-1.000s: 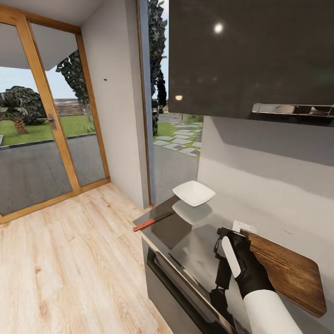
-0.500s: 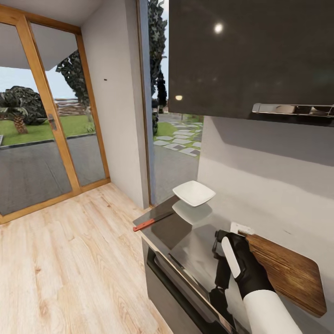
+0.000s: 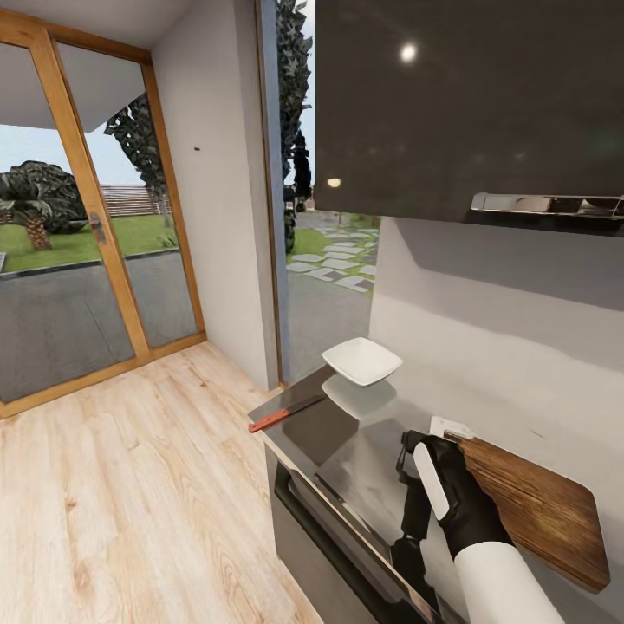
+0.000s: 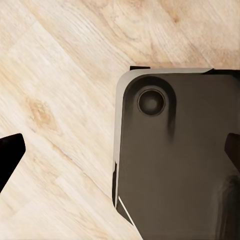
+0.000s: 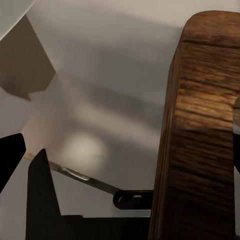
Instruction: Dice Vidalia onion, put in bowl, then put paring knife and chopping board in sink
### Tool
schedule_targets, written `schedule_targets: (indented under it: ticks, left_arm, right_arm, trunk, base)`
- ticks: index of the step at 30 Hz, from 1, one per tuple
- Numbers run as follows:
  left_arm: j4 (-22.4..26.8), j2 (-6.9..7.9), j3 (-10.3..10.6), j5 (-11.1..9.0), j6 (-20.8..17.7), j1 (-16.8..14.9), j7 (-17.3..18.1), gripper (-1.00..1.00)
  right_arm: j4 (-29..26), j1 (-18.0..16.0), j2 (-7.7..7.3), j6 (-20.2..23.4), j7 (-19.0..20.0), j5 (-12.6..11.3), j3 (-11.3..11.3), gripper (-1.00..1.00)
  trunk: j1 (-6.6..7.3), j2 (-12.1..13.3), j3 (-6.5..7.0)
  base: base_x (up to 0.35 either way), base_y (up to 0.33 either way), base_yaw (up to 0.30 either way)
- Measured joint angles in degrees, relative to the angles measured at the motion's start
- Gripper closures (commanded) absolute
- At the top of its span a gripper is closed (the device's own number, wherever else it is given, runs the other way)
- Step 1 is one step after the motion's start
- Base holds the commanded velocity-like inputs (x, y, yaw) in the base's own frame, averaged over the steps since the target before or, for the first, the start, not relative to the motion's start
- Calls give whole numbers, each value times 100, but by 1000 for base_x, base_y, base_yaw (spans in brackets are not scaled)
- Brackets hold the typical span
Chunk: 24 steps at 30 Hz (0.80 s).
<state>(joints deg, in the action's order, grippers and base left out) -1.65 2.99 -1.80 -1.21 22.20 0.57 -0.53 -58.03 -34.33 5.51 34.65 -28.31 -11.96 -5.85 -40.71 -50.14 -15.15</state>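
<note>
**Q:** Which arm is at the board, and how does the board lie from its pincer?

**A:** I have the right pincer [image 3: 431,444] at the near end of the chopping board [image 3: 537,507], the end toward the bowl. The board's long axis runs away from the pincer, along the table [image 3: 364,451] toward the right of the head view, and the board looks tilted up off the table, not flat. In the right wrist view the board's thick wooden edge [image 5: 200,125] sits between the two dark fingers. The pincer is wide open around that end, not gripping it.

**Q:** And the other arm?

**A:** The left wrist view looks down on the wood floor [image 4: 60,75] and a dark part of the robot's base [image 4: 175,160]. The left pincer's fingertips stand wide apart at the frame edges, with nothing between them.

**Q:** Where are the remaining task things?

**A:** The paring knife [image 3: 284,412] lies flat at the table's far corner, red handle over the front edge, blade pointing toward the bowl [image 3: 362,360]. The white bowl sits just beyond it, near the wall. From here I can't make out any onion in it.

**Q:** What does the next move turn on?

**A:** Gripping the board end-first, I judge; the long free end will swing wide.
</note>
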Motion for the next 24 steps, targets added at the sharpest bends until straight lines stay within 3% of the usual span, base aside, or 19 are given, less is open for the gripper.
schedule_targets:
  ticks: [24]
  left_arm:
    - [0, 0, 0, 0, -4, 2, 0, -100]
  right_arm:
    - [-32, 0, -41, 5, -7, -8, -2, 100]
  trunk:
    - [0, 0, 0]
  base:
    - [0, 0, 0]
